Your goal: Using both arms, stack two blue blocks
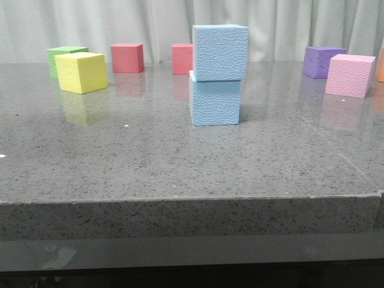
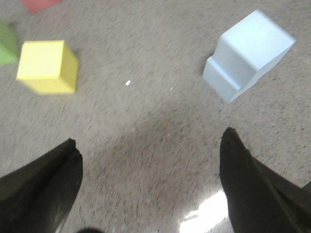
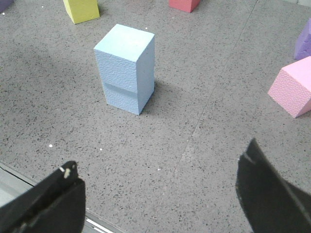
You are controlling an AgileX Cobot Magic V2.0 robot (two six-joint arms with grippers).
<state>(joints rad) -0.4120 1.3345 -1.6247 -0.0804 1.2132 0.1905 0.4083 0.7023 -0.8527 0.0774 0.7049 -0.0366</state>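
Two pale blue blocks stand stacked in the middle of the table: the upper blue block point(image 1: 220, 52) rests on the lower blue block point(image 1: 215, 103), shifted slightly to the right. The stack also shows in the left wrist view point(image 2: 248, 54), blurred, and in the right wrist view point(image 3: 126, 68). No arm appears in the front view. My left gripper point(image 2: 149, 145) is open over bare table, well short of the stack. My right gripper point(image 3: 160, 167) is open too, near the table's front edge, with nothing between its fingers.
A yellow cube point(image 1: 81, 72), a green cube point(image 1: 65, 57) and two red cubes point(image 1: 127, 57) point(image 1: 182, 58) sit at the back left and centre. A purple cube point(image 1: 323, 61) and a pink cube point(image 1: 350, 75) sit at the back right. The table's front edge point(image 1: 192, 198) runs across.
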